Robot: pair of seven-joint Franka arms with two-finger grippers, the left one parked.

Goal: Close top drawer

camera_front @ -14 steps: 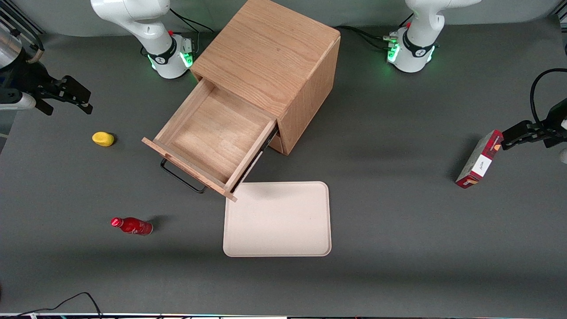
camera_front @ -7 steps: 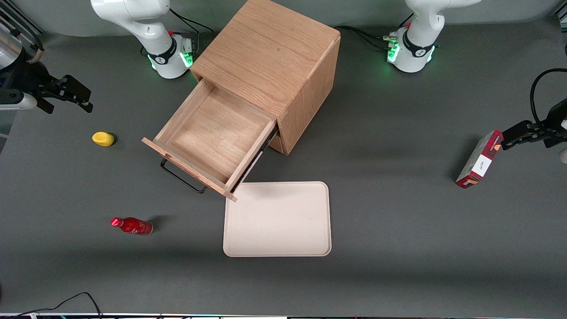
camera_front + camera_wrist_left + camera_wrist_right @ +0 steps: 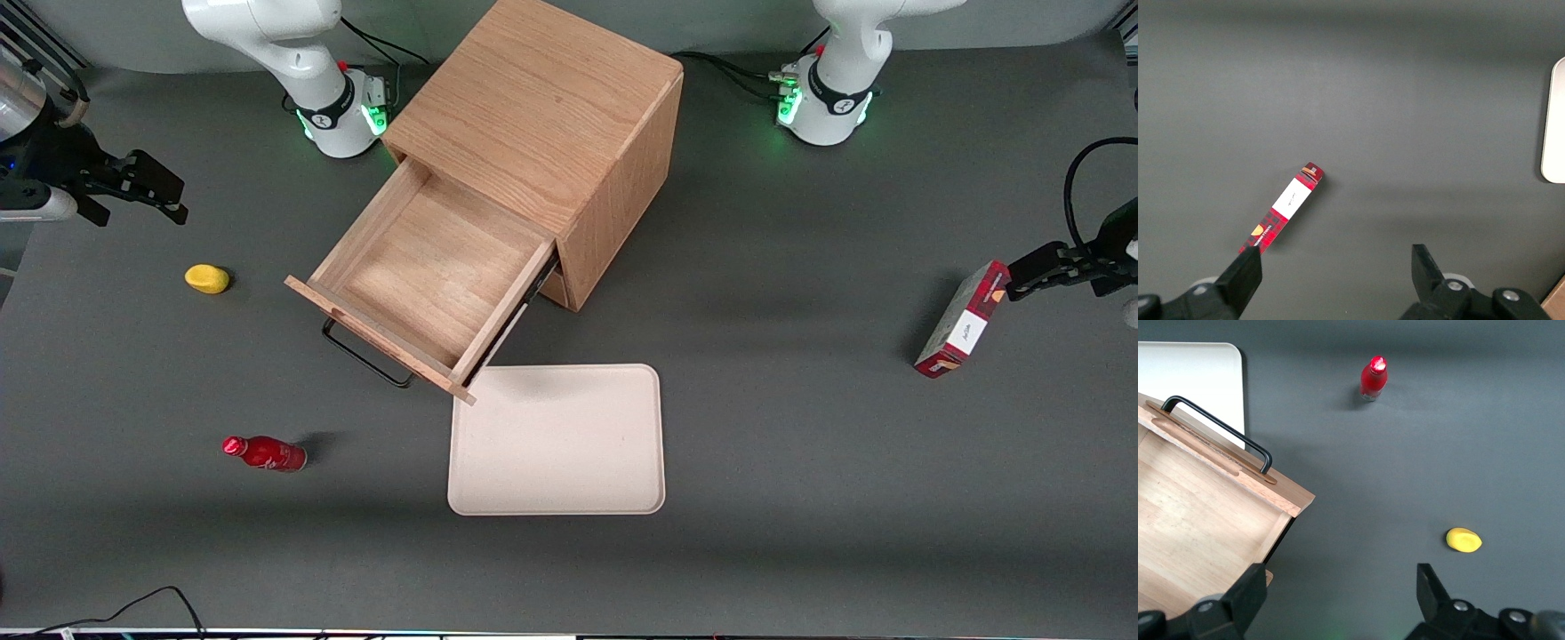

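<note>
**A:** Where's your gripper (image 3: 133, 191) relative to the top drawer (image 3: 427, 276)?

**B:** It hangs over bare table at the working arm's end, well apart from the cabinet (image 3: 542, 116). From there the drawer lies sideways toward the middle of the table and a bit nearer the front camera. The yellow lemon-like thing (image 3: 207, 278) sits between, nearer the camera than the gripper. Fingers (image 3: 1245, 597) are spread, holding nothing; the wrist view shows open table between them.

**A:** Which arm is closer?

**B:** Yours, the working one. The drawer's front panel points diagonally toward the front camera and toward your end of the table.

**A:** Axis?

**B:** The travel line runs diagonal, from the handle (image 3: 364, 356) back into the cabinet. You'd probably want to get in front of the panel and push along that line, not square to the table edge. An off-axis push could rack the slide.

**A:** Drawer state?

**B:** Pulled far out, most of the box exposed. Shallow light-wood tray, nothing in it that I can see. Thin black wire handle on the front, panel overhanging the sides. One corner of the panel is just beside the beige tray (image 3: 557, 440), close to its edge; can't tell if it overlaps. The red bottle (image 3: 264, 452) is standing upright, nearer the camera, out of the push line.

**A:** Progress?

**B:** Not started, I'd say. No contact yet.
</note>
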